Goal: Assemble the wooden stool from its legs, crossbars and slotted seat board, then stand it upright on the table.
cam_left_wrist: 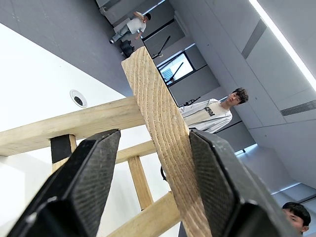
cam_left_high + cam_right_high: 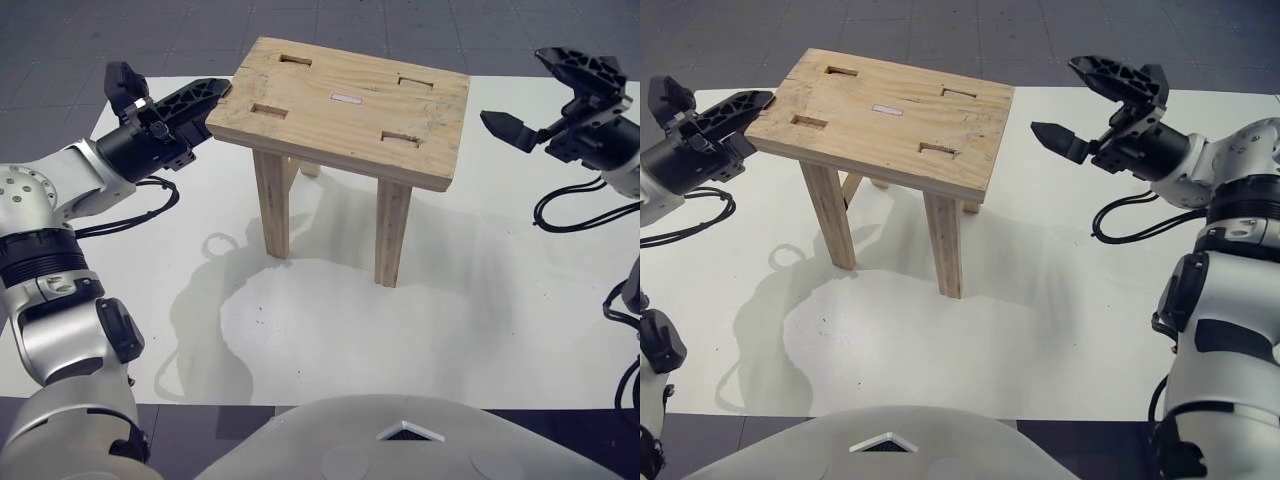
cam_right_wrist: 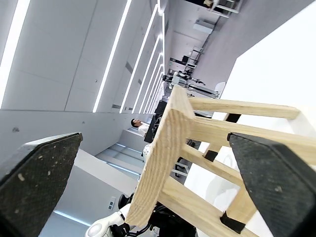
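Observation:
The wooden stool stands upright on the white table [image 2: 500,330], its slotted seat board [image 2: 345,105] on top of the legs [image 2: 272,205] and crossbars [image 1: 74,123]. My left gripper [image 2: 205,100] is at the seat's left edge, open, its fingers [image 1: 89,177] straddling the board's edge [image 1: 158,108]; one pad lies against the wood and the other stands off it. My right gripper [image 2: 1054,95] hangs open in the air just right of the seat, level with it and apart from it. From that wrist, the stool [image 3: 168,143] shows between the two pads [image 3: 39,177].
The white tabletop reaches to a dark floor at the back [image 2: 400,30]. Black cables [image 2: 570,210] trail from the right arm near the table's right edge. Bare table lies in front of the stool [image 2: 330,340].

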